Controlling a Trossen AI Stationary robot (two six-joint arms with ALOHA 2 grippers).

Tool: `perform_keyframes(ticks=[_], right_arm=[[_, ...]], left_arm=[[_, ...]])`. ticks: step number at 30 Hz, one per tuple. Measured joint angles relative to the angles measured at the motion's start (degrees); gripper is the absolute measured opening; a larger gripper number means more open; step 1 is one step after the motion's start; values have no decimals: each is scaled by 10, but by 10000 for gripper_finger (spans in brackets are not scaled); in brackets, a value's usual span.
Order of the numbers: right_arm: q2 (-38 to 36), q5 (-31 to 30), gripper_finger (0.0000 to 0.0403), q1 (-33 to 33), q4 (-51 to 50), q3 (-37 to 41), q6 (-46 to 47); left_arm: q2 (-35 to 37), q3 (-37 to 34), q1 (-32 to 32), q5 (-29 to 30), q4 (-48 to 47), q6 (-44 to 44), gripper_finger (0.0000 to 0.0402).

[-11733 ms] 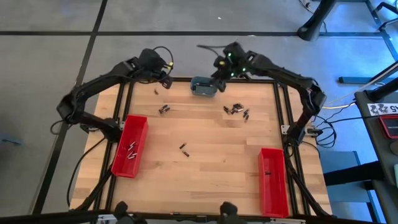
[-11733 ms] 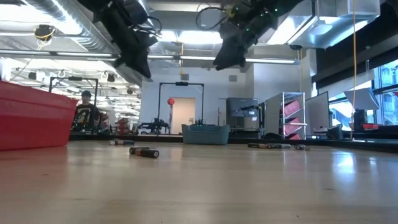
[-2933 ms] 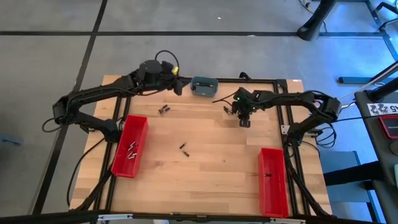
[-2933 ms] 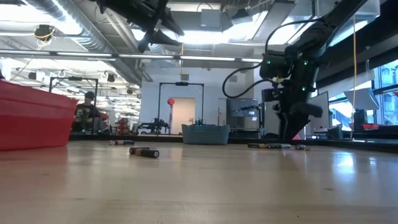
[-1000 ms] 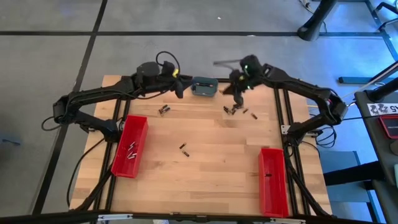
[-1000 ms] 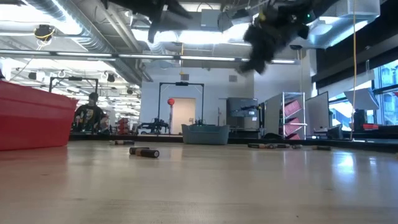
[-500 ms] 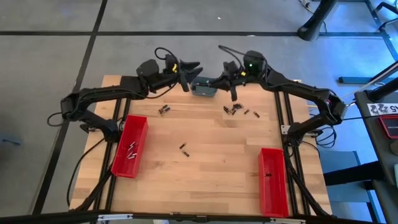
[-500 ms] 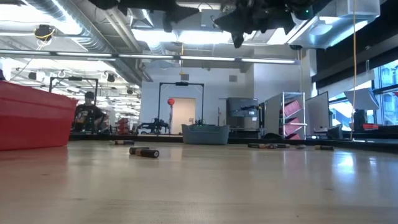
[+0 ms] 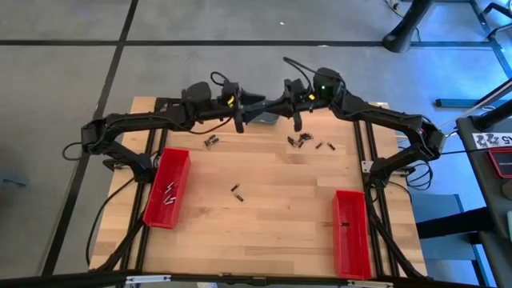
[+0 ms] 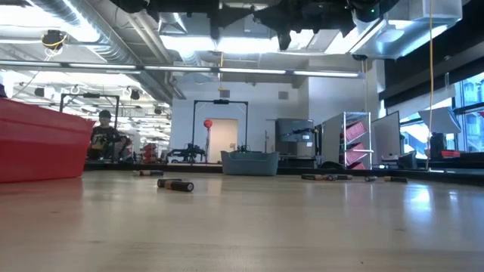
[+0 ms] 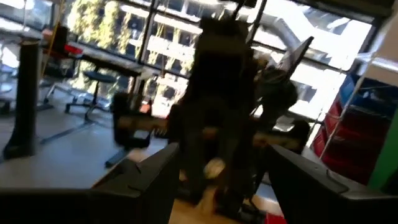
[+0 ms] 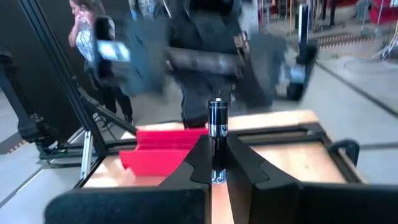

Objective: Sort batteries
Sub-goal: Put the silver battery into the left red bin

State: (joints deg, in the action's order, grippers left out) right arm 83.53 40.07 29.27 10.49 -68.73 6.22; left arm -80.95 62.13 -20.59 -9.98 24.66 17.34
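While both arms meet high over the far edge of the counter [image 9: 264,232], the right gripper [image 12: 217,163] is clenched on a single battery [image 12: 216,134], held upright between its fingers. Facing it, the left gripper [image 9: 240,116] stands released, jaws spread wide, just beside the other above the grey-blue dish [image 9: 268,118]. Loose batteries [image 9: 304,142] lie clustered on the counter below the right arm, with a pair [image 9: 211,141] nearer the left arm and one [image 9: 237,192] mid-counter. Several more rest in the left red bin [image 9: 168,190]; the right red bin [image 9: 350,232] holds at least one.

Assessment: this appears to be a hand-over. Recommended: line the open jaws squarely on the battery's free upper end, close fully, and only then let the right gripper release, lest the cell drop
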Motion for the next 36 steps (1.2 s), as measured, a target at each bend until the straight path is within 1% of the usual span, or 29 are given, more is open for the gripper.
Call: perform_keyframes(ticks=[2,5,11,16,20,26,28,32,36], right_arm=[[0,0,20,0,12,0,0],[0,-1,20,0,19,0,11],[0,-6,21,0,20,0,15],[0,-11,21,0,20,0,15],[0,-11,21,0,20,0,15],[0,-12,21,0,20,0,15],[0,-12,21,0,20,0,15],[0,-10,29,0,20,0,15],[-1,-9,58,-1,24,-1,15]], left_arm=[[0,0,-2,16,-26,0,217],[0,0,-2,39,-26,-5,210],[0,0,5,41,-15,-56,194],[-2,0,6,41,-16,-55,168],[-3,0,6,42,-15,-55,127],[-3,0,6,39,-11,-38,36],[-3,0,8,37,-10,-37,17],[-3,0,15,38,-6,-29,19],[-1,0,23,39,6,-33,15]])
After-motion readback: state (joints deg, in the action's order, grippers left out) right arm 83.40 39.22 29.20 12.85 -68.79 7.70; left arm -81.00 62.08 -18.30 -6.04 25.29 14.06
